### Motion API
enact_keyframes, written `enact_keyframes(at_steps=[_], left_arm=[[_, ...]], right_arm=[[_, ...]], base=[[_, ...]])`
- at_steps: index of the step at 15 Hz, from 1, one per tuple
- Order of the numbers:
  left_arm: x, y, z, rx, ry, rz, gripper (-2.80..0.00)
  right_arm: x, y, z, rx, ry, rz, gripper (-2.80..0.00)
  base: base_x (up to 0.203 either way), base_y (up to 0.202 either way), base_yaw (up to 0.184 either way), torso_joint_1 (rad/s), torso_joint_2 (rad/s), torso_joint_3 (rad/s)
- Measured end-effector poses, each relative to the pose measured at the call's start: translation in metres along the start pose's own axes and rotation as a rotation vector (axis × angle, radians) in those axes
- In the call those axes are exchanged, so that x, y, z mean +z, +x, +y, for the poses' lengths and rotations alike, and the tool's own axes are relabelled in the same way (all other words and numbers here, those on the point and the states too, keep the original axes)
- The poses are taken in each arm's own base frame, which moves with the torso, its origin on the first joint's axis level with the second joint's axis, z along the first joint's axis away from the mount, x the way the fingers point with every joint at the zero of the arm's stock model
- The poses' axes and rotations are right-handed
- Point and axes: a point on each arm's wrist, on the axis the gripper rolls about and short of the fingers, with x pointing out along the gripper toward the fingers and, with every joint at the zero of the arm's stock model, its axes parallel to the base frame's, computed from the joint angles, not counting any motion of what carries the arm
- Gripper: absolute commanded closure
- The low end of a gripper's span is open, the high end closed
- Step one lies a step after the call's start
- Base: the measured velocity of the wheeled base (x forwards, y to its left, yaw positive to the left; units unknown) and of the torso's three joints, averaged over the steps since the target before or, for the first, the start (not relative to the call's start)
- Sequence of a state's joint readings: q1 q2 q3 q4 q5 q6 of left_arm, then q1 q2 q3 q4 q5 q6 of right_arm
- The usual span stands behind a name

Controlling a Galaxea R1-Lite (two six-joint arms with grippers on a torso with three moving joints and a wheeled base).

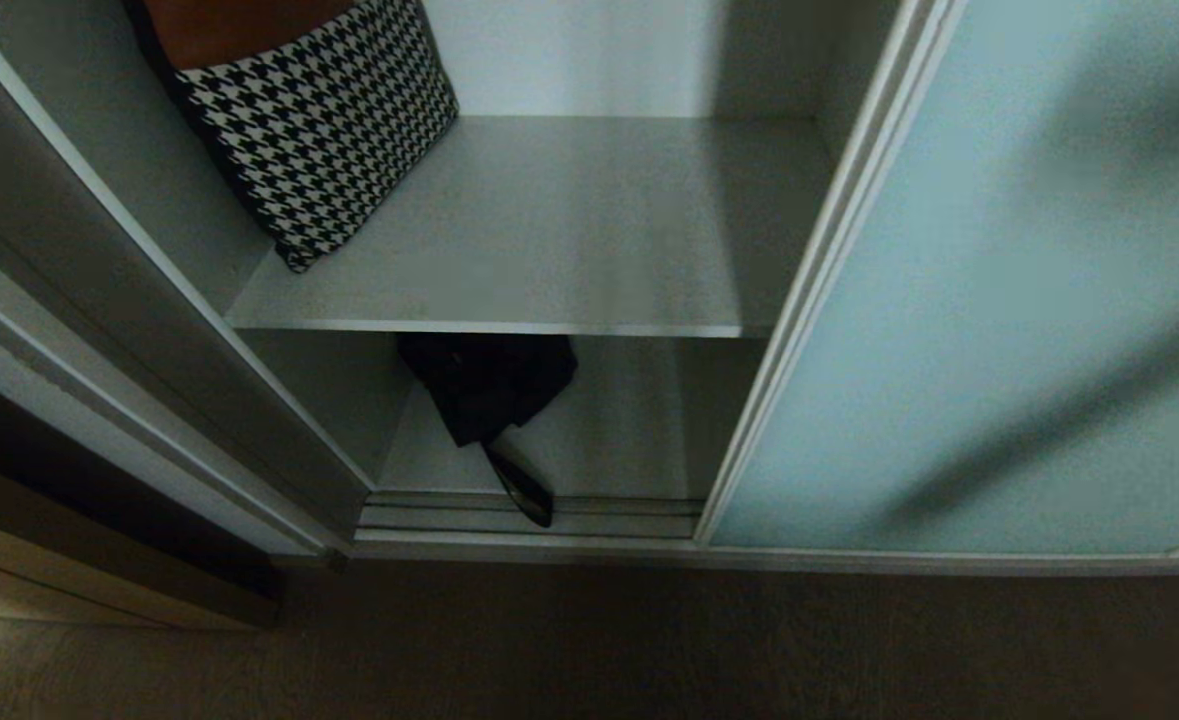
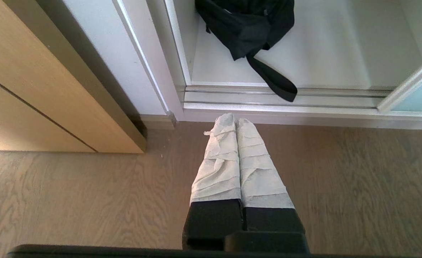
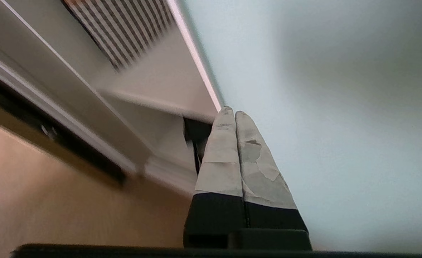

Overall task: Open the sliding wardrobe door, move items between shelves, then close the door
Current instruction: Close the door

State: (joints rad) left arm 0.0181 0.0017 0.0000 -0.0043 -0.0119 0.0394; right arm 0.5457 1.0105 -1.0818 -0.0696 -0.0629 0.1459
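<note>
Sliding wardrobe door [image 1: 979, 300] slid right, black bag [image 1: 484, 385] on lower shelf [image 1: 629, 440] near left front corner, strap over front edge; right hand [image 3: 231, 111] closed, empty, at door frame; left hand [image 2: 232, 120] closed, empty, above floor [image 2: 89, 200]

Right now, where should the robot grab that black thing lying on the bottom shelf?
Probably the bunched main part of the black bag, coming from the front through the open doorway. Its strap trails over the door track and looks too thin and floppy to lift by.

A cushion [image 1: 314, 130] is leaned on the upper shelf [image 1: 569, 230], a bag [image 1: 489, 385] is laid below it, and the sliding door [image 1: 999, 300] is set to their right.
</note>
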Motion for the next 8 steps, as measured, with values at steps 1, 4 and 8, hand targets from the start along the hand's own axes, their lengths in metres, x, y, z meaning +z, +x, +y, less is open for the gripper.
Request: enact_keyframes(at_steps=[1, 4, 8], left_arm=[[0.0, 0.0, 0.0, 0.0, 0.0, 0.0, 0.0], [0.0, 0.0, 0.0, 0.0, 0.0, 0.0, 0.0], [0.0, 0.0, 0.0, 0.0, 0.0, 0.0, 0.0]], right_arm=[[-0.002, -0.005, 0.002, -0.003, 0.007, 0.034, 0.0], [-0.008, -0.003, 0.015, 0.022, 0.053, 0.094, 0.0], [-0.023, 0.024, 0.046, 0.093, 0.068, 0.186, 0.0]], base=[[0.0, 0.0, 0.0, 0.0, 0.0, 0.0], [0.0, 0.0, 0.0, 0.0, 0.0, 0.0], [0.0, 0.0, 0.0, 0.0, 0.0, 0.0]])
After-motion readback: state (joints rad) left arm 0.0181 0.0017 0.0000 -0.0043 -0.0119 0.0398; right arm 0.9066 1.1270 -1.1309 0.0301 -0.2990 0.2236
